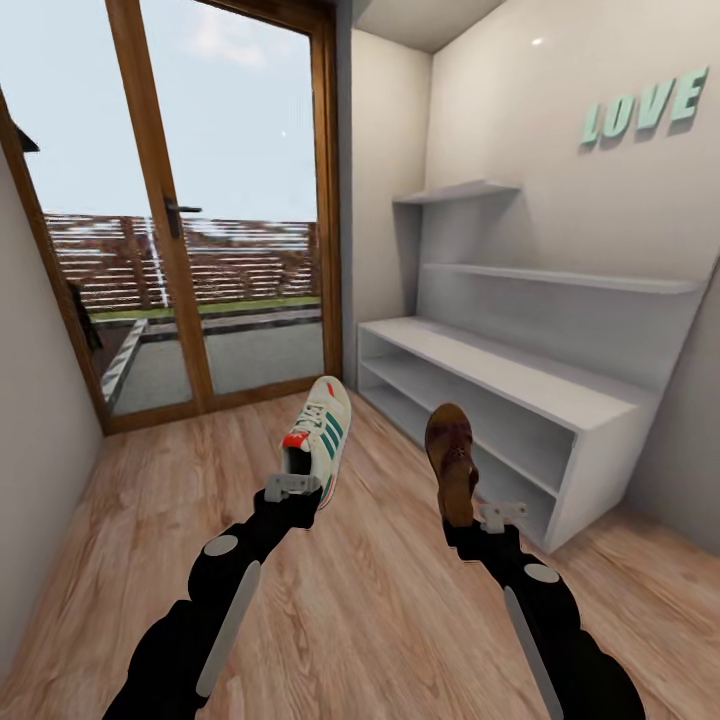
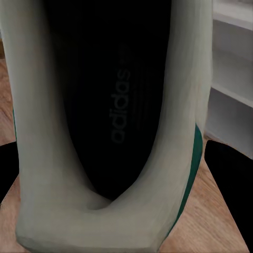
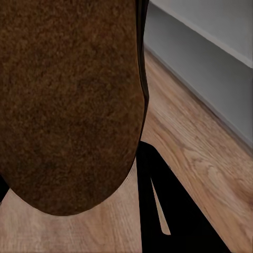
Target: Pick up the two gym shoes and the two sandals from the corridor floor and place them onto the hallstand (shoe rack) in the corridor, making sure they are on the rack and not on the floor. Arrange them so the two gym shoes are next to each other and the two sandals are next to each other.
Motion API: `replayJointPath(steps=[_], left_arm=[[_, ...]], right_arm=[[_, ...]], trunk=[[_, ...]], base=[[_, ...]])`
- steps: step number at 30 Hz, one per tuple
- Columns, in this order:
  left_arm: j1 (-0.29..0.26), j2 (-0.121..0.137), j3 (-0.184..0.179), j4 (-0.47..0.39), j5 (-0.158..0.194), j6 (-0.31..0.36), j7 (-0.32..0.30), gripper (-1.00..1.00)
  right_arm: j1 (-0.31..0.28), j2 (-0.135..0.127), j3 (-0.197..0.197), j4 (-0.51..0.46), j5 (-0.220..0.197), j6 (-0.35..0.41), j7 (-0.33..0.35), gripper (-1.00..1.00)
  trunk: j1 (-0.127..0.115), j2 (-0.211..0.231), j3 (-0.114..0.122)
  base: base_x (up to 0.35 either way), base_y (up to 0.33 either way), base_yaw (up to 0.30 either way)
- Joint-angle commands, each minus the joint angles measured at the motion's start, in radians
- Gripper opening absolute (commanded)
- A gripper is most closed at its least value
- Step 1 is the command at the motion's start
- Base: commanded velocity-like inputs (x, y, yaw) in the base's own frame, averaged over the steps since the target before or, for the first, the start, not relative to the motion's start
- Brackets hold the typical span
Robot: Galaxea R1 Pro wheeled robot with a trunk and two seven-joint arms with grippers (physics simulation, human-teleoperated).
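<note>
My left gripper (image 1: 292,488) clamped on heel of white lace-up sneaker with green stripes (image 1: 319,433), shoe jutting forward, off wood-plank floor (image 1: 380,610). My right gripper (image 1: 487,520) grips dark brown leather sandal (image 1: 451,460) by heel, toe pointing up, just before low white hallstand (image 1: 560,400). Glass door (image 1: 200,220) left of hallstand.
</note>
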Motion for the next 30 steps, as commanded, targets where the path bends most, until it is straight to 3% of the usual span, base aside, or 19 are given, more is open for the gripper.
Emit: replayJointPath(steps=[1,30], left_arm=[[-0.001,0.0,0.001,-0.001,0.009,0.005,0.001,-1.0],[-0.001,0.0,0.0,-0.001,0.009,0.005,0.001,-1.0]], right_arm=[[-0.001,0.0,0.0,-0.002,-0.003,0.006,0.001,-1.0],[-0.001,0.0,-0.002,-0.002,-0.003,0.006,0.002,-1.0]], trunk=[[0.0,0.0,-0.001],[0.0,0.0,-0.001]], base=[[0.335,0.077,0.0],[0.335,0.088,0.0]])
